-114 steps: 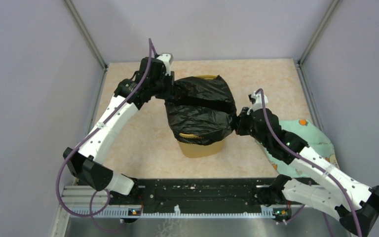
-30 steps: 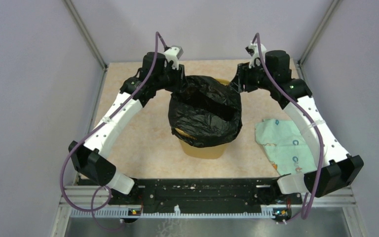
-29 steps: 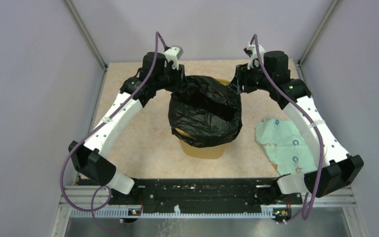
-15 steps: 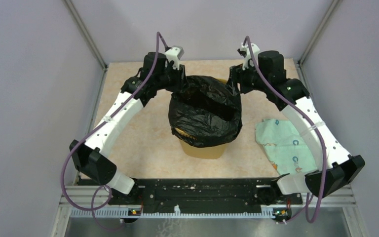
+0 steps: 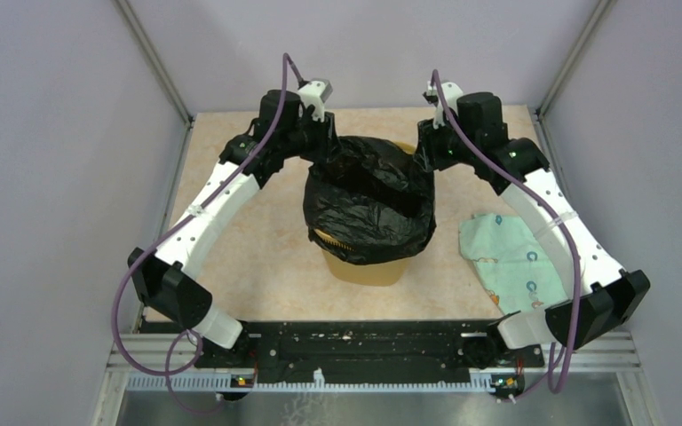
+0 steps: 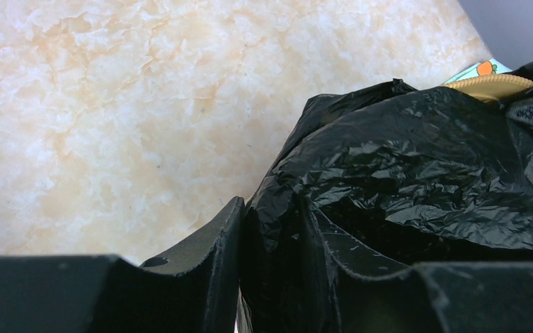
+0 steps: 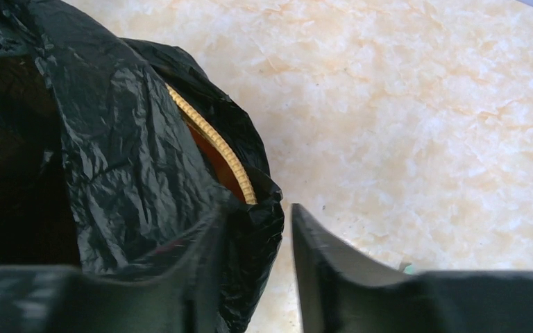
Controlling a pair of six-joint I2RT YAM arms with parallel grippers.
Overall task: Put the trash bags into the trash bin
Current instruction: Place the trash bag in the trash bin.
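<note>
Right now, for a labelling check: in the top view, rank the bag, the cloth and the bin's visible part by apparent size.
1. Bag, clearly the largest.
2. Cloth, though partly hidden.
3. Bin, the smallest: the bag covers most of it, leaving little more than a strip of wall showing.

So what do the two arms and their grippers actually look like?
The left arm and right arm have white link shells and black joints, each with a purple cable looping alongside. The left gripper and right gripper are black, with smooth tapered fingers.
</note>
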